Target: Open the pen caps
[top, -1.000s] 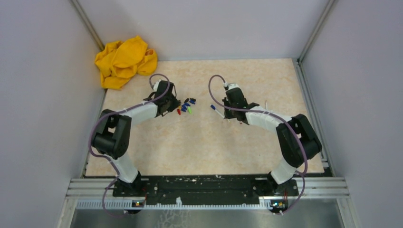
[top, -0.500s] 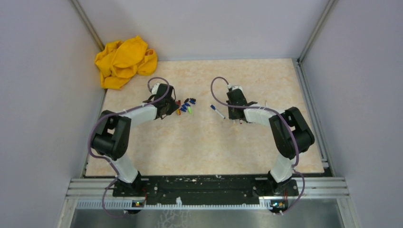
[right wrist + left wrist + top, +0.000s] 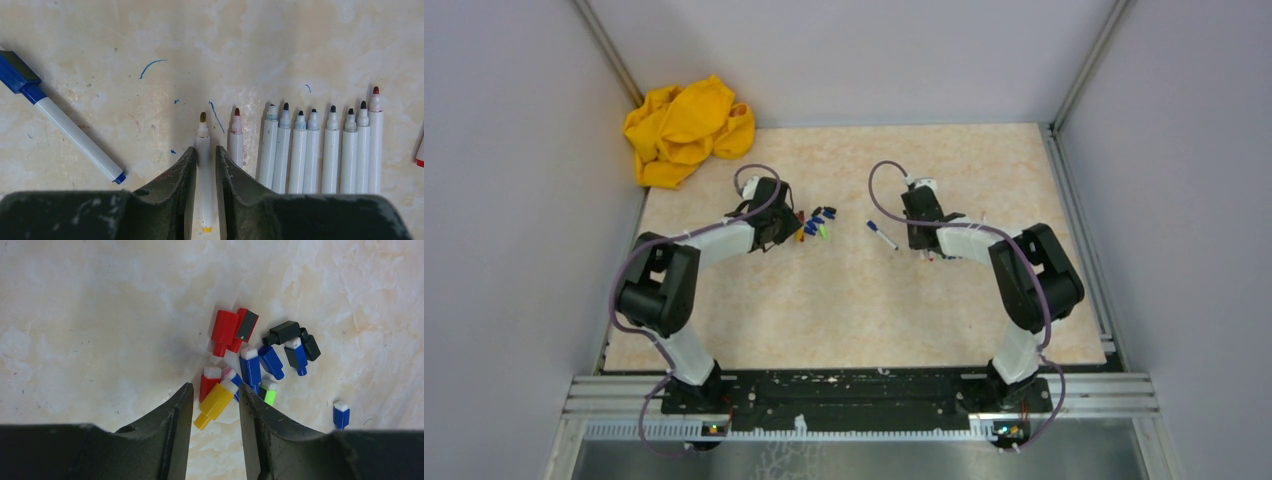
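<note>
Caps: a loose cluster of short blocky pieces in red, blue, black, green and yellow, most with a narrower nub at one end and several with a white end. They lie flat on the table, left of centre, just ahead of the left gripper. Long axes are mixed. In the left wrist view the two reds at the top lie side by side with nubs down, and the blues slant down to the right. The yellow cap runs diagonally, nub to lower left. The blue cap apart to the right is on its pen.

Left jaws are spread, with the yellow cap in the gap between the tips – not gripped.

Right gripper: jaws nearly closed around an uncapped pen with its tip pointing away – whether they pinch it cannot be told. Beside it lies a row of uncapped pens, tips the same way. A capped pen lies diagonally to the left, blue cap on.

A yellow cloth sits at the far left corner.
</note>
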